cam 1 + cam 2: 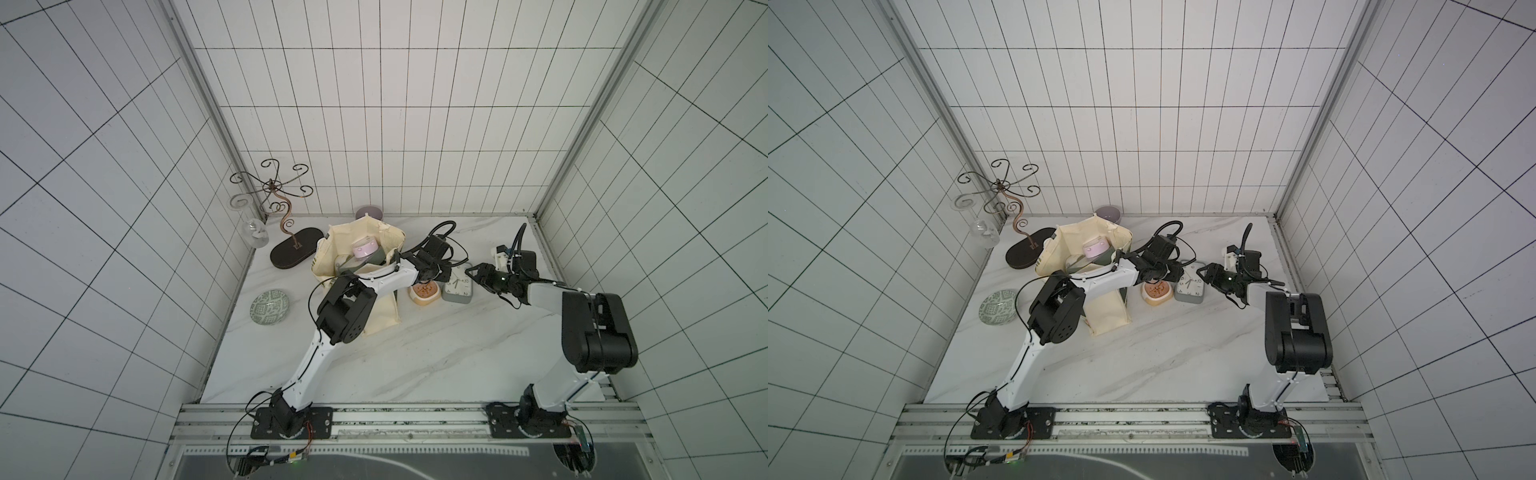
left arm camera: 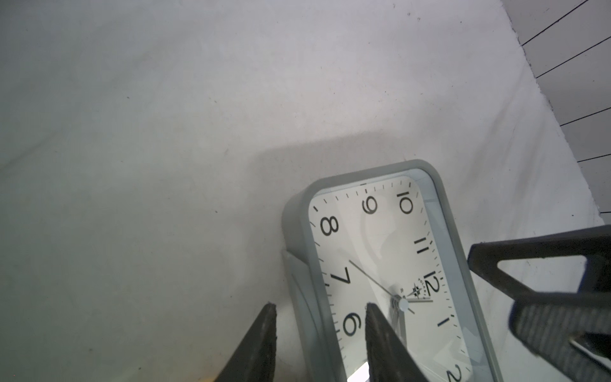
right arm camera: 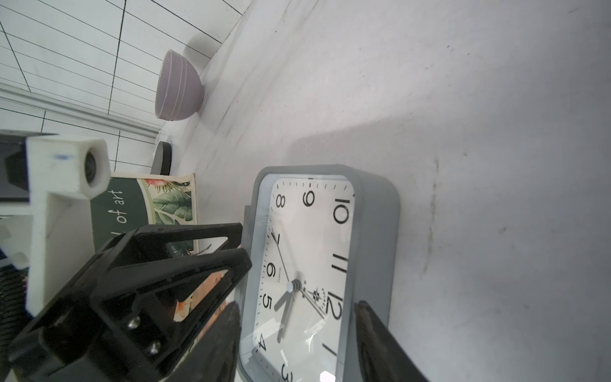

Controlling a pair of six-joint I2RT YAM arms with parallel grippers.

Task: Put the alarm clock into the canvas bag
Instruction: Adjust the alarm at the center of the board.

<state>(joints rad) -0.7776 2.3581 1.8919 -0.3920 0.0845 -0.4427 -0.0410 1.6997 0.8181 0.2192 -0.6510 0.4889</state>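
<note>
Both sets of jaws flank the alarm clock [image 1: 458, 286], which we log on the marble table [image 1: 415, 353] at 3 o'clock of the canvas bag [image 1: 384, 316], outside it: the left gripper [image 2: 320, 306] has its jaws apart astride the edge by the 6, the right gripper [image 3: 297, 303] straddles the frame, clamped or not we cannot tell.
</note>
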